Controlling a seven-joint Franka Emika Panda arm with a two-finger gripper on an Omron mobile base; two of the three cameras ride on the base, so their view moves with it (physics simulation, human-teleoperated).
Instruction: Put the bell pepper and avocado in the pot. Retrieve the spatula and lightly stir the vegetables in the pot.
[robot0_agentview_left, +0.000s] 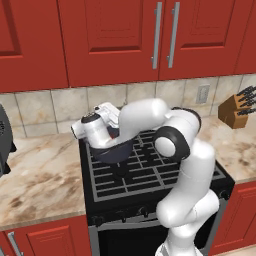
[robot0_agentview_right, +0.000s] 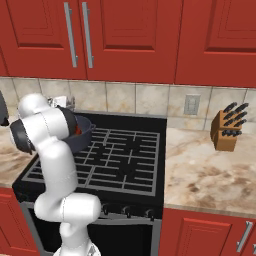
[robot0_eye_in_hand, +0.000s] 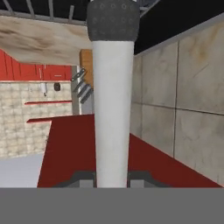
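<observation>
Far left in the left base view, a dark bulky appliance (robot0_agentview_left: 4, 145) sits on the beige marbled stone counter (robot0_agentview_left: 40, 180); we can't tell what it is. It is well apart from the work.

Next is the round dark grey-blue metal pot (robot0_agentview_left: 114, 150) on the black stove grate (robot0_agentview_left: 150, 175), rear left burner. The small rounded bright red bell pepper (robot0_agentview_right: 78, 131) shows inside it, from the right base view. The avocado is hidden, so we can't confirm it.

The white hand hovers right over the pot. In the hand view the gripper (robot0_eye_in_hand: 112, 180) is clamped around the long white-handled spatula with a dark grey perforated head (robot0_eye_in_hand: 113, 109). The jaws are closed on the low end of the handle. The view is rolled, with the grate at the top. The spatula seems to point head-down toward the pot.

Risks, as we judge them:
- The grip is far down the handle, so the spatula could pivot or slip once the head meets the vegetables.
- The wall is just beside it, so lowering it could clip the tiles or the pot rim.
- A hard stir could shove the pot along the grate or flick the pepper out.

Further right, a wall outlet (robot0_agentview_right: 191, 104) and a wooden knife block with dark handles (robot0_agentview_right: 227, 129) are well apart and not in the way. The arm's own elbow hides most of the pot in the left base view.
</observation>
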